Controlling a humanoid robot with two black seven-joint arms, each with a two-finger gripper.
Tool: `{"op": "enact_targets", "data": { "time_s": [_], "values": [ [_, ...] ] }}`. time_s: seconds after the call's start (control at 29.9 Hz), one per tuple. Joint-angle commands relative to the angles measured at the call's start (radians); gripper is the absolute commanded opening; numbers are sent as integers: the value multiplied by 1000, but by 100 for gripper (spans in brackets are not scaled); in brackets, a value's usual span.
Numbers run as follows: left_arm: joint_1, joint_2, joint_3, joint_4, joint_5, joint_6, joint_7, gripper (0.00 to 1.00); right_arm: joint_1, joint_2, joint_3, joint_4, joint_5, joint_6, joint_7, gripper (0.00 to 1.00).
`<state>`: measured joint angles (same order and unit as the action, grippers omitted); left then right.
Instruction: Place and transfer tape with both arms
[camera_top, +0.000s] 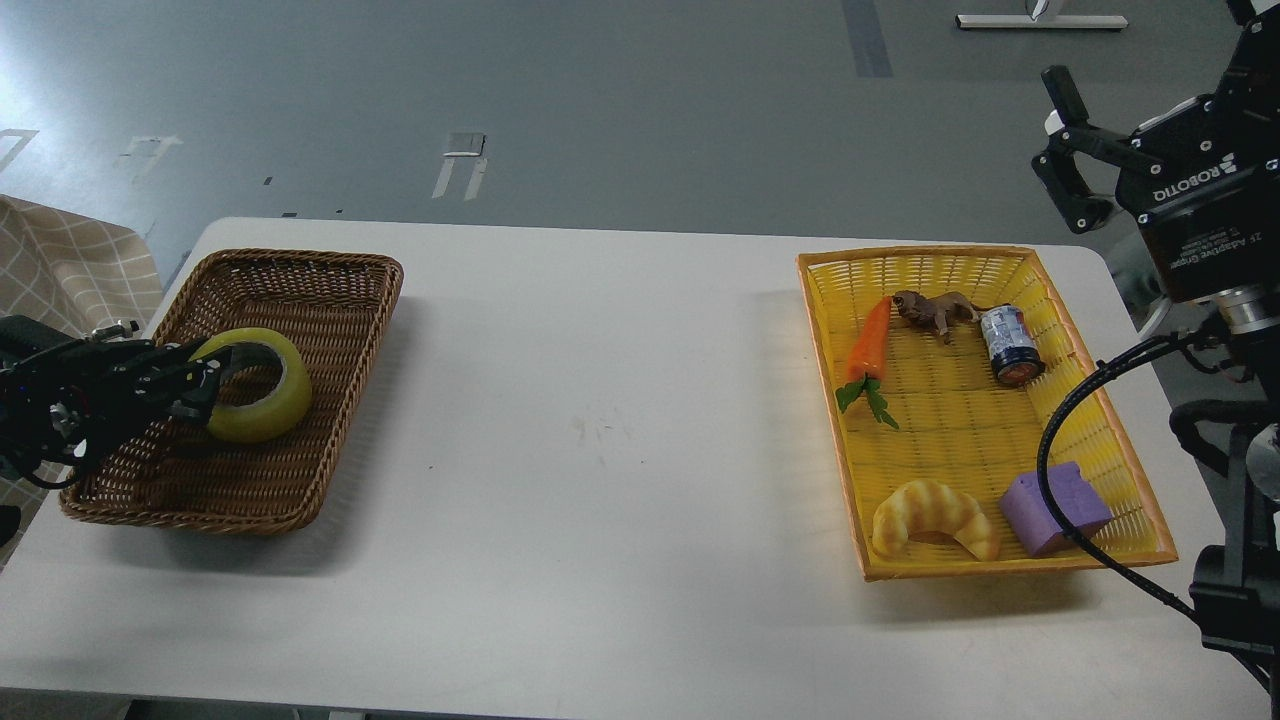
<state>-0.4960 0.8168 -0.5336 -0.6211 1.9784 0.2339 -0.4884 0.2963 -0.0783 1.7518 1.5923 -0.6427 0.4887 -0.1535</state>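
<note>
Tape sits tilted in the brown wicker basket on the left, with the left gripper pinching its wall, one of the fingers poked through the hole. I'd guess the roll is light and stiff, glossy outside so a bit slippery; gripping across the wall through the core looks like the sane spot. The basket rim is low but could catch the roll on the way out. The middle of the desk is wide open, loads of room for a handoff. The yellow basket holds a carrot, croissant and purple block. The right gripper hovers high, fingers spread.
</note>
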Motion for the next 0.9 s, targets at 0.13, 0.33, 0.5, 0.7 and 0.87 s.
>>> {"op": "enact_targets", "data": {
  "time_s": [0.13,0.33,0.5,0.7,0.87],
  "values": [
    [-22,7,0,9,-7,-1,0,82,1,0,0,-2,0,0,0,100],
    [-22,8,0,9,-78,-1,0,96,0,0,0,-6,0,0,0,100],
    [-30,10,0,-8,-240,-2,0,98,-6,0,0,-2,0,0,0,100],
    [-125,-49,-3,1,-265,-8,0,98,3,-1,0,-5,-8,0,0,100],
    [-193,-165,-8,-5,-398,-11,0,98,9,-5,0,-6,-17,0,0,100]
  ]
}}
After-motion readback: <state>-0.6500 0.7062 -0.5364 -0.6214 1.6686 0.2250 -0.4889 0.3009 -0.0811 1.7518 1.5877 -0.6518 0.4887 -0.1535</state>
